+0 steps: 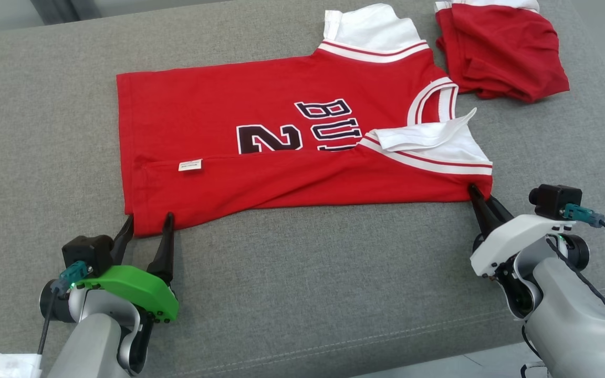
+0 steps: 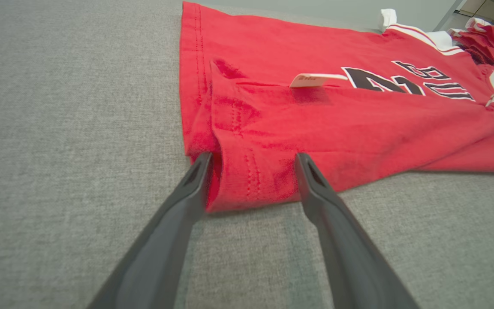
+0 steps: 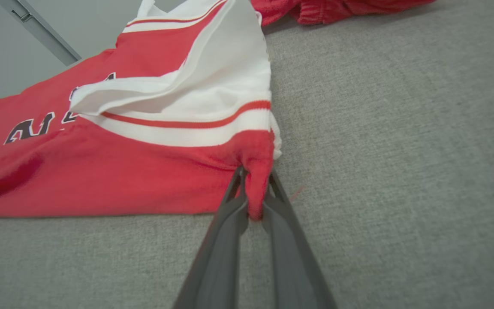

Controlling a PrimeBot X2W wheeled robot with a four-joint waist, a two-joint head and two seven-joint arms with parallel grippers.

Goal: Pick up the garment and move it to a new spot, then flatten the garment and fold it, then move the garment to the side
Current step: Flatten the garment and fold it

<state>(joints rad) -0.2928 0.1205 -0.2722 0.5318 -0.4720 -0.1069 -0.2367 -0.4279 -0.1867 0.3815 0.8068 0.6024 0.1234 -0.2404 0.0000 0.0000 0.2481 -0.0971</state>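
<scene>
**Here, one corner pinched, the other only straddled**

Nearest, at 7 o'clock in the head view, the left end effector point(image 1: 149, 218) stands spread wide. Its fingers point(image 2: 182, 214) sit either side of the near hem corner of the shirt point(image 1: 281, 105), against the cloth but not closed on it. At 4 o'clock the right end effector point(image 1: 475, 189) is pressed together, pinching the red corner just below the white sleeve point(image 1: 428, 139); its wrist view shows cloth bunched between the fingers.

The shirt lies on the grey surface point(image 1: 302, 273), long axis from 9 to 3 o'clock, hem at 9 and collar at 3. Its body stretches toward 12 from both end effectors. The near edge looks already turned over once, with a label point(image 1: 189, 165) showing along that fold.

Each arm has its own corner of the near edge, so the next move probably depends on the left one closing before both carry the edge toward 12. Lifting with one corner free would likely skew the fold.

Farthest, at 1 o'clock, a red pile point(image 1: 502, 52) lies just beside the collar.
</scene>
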